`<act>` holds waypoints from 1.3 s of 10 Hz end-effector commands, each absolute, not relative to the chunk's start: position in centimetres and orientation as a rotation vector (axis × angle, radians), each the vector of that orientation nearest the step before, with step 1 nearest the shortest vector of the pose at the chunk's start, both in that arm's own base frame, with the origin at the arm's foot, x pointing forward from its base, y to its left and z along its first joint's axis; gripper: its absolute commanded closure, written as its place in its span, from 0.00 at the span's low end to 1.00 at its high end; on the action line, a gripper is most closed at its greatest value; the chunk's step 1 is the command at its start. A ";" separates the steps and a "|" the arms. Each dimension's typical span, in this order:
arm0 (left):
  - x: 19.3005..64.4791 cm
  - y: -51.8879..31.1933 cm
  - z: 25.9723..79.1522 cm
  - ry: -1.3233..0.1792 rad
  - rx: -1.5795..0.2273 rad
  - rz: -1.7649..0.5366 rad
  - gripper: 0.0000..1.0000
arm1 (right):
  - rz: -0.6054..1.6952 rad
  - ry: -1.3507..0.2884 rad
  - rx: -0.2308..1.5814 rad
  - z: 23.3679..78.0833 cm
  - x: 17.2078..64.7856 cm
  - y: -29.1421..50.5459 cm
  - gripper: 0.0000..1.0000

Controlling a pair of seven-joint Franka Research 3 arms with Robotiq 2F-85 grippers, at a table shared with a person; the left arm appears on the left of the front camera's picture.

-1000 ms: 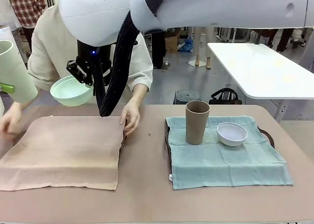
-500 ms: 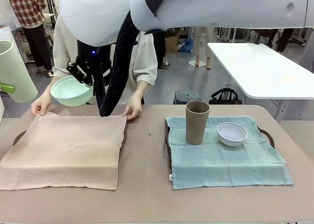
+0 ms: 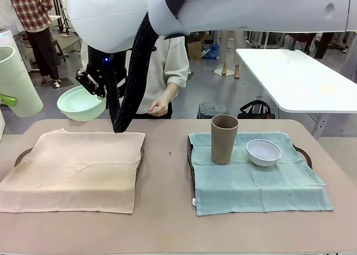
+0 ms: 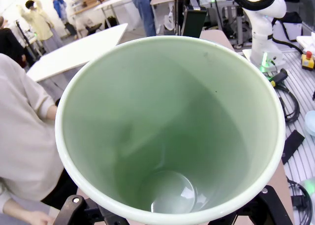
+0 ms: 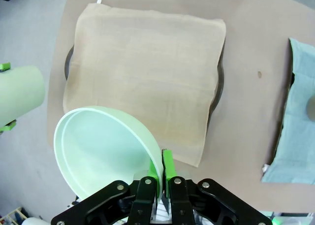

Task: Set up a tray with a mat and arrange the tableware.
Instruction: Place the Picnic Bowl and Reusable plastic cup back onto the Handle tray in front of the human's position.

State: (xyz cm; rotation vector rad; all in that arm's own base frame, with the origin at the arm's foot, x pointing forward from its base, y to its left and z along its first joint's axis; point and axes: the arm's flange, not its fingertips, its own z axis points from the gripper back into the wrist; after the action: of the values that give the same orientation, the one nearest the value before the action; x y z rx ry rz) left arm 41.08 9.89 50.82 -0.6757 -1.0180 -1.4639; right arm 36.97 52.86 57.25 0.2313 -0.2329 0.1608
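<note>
A: Front view, left to right: left gripper (image 4: 167,217) grips the pale green cup (image 3: 17,82) aloft; right gripper (image 5: 165,178) is clenched on the pale green bowl (image 3: 81,102) rim above the beige mat (image 3: 72,168).

B: Risk: that thin rim pinch may slip. The tray (image 5: 220,82) is mostly hidden beneath the mat.

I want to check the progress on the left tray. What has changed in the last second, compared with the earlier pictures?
The person's hand has let go of the beige cloth mat and drawn back from the table as the person stood up. The mat now lies flat over its tray. The right gripper still pinches the pale green bowl, the left still holds the tall pale green cup; the brown cup and white bowl stayed.
</note>
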 end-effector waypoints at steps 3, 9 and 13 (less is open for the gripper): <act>41.1 9.8 50.9 -1.025 -0.670 -1.472 0.21 | 0.162 -0.239 0.220 57.4 37.0 52.9 1.00; 45.5 9.4 39.3 -0.930 -0.751 -1.425 0.17 | 0.141 -0.213 0.277 45.5 42.8 54.8 0.96; 47.0 9.2 34.4 -0.868 -0.755 -1.384 0.17 | 0.139 -0.143 0.272 39.7 44.5 56.1 0.96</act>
State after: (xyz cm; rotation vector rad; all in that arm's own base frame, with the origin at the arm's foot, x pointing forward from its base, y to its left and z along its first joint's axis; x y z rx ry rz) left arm 46.21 9.36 34.06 -0.7690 -0.8380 -1.3923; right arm 44.36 55.63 39.07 0.2503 -0.1412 0.1253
